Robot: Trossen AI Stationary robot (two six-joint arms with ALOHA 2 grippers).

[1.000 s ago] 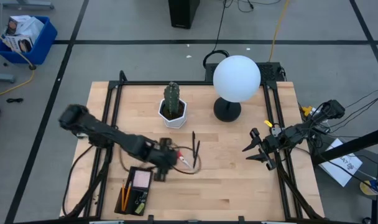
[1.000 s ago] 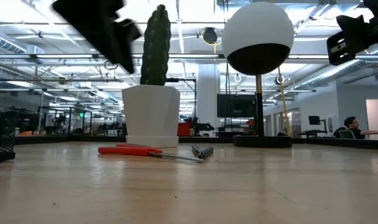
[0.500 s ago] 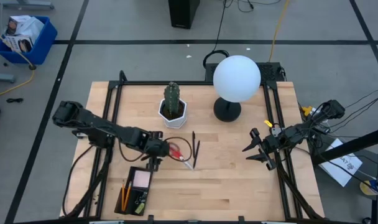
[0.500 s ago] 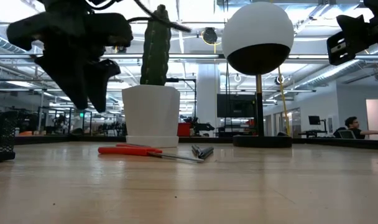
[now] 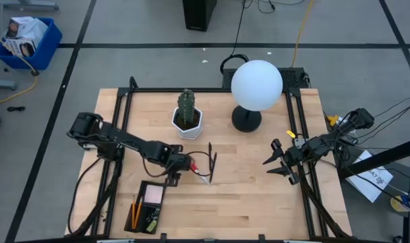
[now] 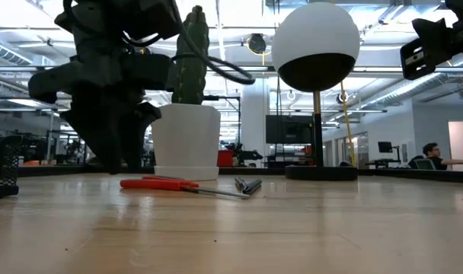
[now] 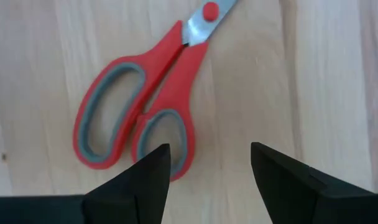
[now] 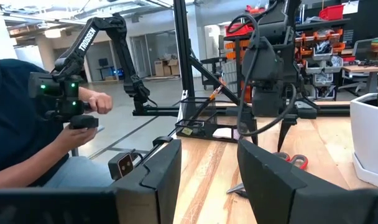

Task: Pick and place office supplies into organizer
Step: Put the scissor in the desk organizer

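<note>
The red-handled scissors (image 5: pixel 195 167) (image 7: pixel 139 118) lie flat on the wooden table, blades toward the near right. Two thin dark pens (image 5: pixel 211 158) (image 6: pixel 248 185) lie just right of them. My left gripper (image 5: pixel 181 165) (image 7: pixel 207 171) hovers open, pointing down, close over the scissors' handle loops, which sit off toward one of its fingers; in the low view the left gripper (image 6: pixel 116 160) reaches almost to the tabletop. The black organizer (image 5: pixel 145 208) stands at the near left with an orange pencil (image 5: pixel 135 212) and a pink pad (image 5: pixel 153 194) in it. My right gripper (image 5: pixel 272 162) (image 8: pixel 207 180) waits open at the right edge.
A cactus in a white pot (image 5: pixel 187 116) stands just behind the scissors. A white globe lamp (image 5: pixel 257 84) on a black base stands at the far right. In the right wrist view a person (image 8: pixel 33 124) sits beyond the table. Bare wood lies between the pens and my right gripper.
My left gripper has come down from well above the table almost to its surface, moving slightly toward the far edge, over the scissors' handles. The scissors and pens have not moved.
</note>
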